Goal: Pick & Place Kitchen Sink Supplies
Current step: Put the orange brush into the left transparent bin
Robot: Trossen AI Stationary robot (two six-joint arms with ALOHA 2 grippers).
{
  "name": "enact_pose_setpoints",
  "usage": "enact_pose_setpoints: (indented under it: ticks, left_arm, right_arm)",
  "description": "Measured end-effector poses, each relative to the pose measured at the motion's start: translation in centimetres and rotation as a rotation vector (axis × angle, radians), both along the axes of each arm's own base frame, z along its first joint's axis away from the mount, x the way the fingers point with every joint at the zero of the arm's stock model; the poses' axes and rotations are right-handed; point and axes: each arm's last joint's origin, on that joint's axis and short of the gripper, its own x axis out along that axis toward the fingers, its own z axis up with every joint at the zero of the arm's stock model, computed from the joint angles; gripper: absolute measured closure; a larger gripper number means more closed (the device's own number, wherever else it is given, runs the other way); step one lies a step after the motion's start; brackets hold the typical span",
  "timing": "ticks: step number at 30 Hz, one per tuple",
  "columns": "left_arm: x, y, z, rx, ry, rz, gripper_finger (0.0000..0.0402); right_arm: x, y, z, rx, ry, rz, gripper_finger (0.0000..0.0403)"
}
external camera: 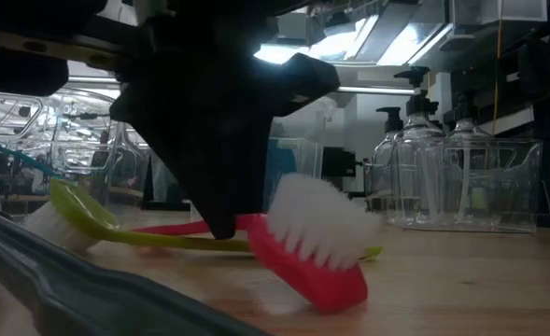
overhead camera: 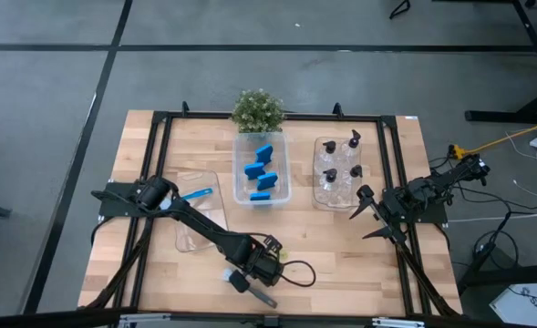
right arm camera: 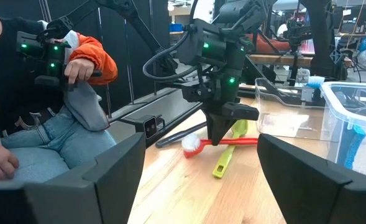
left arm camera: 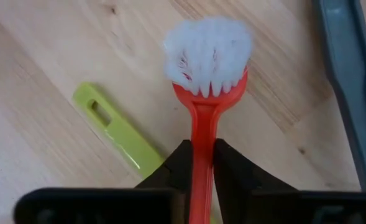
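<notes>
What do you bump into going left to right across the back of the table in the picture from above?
Blue brush in its clear bin → bin of blue sponges → bin of pump bottles → right pincer, open.

Robotics lab — seated person [right arm camera: 40,143] holding controller, wooden table [overhead camera: 332,246], grey taped floor [overhead camera: 49,91], cabling

The left arm stretches from its base diagonally to the near edge of the table [overhead camera: 159,273], wrist bent down, so the left gripper [left arm camera: 201,163] points at the wood. Its two dark fingers [left arm camera: 181,163] are closed tight on the handle of the red brush [left arm camera: 204,112] (the handle fills the narrow gap between them). The right arm waits at the table's right edge, the right gripper [overhead camera: 370,217] raised, fingers spread wide with nothing between them.
</notes>
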Motion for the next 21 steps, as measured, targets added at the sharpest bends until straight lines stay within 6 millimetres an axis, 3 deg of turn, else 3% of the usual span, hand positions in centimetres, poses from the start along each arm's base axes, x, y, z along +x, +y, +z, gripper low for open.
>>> enact_pose_setpoints:
  ticks: [11,21]
  left_arm:
    - [0.1,0.0,0.5,-0.051,0.001,0.133,0.0365]
    - [-0.7,0.3,6.2,-0.126,-0.127,0.202,0.0369]
  right_arm:
    - [0.0,0.0,0.0,0.0,0.0,0.0,0.0095]
    - [0.0,0.0,0.0,0.0,0.0,0.0,0.0095]
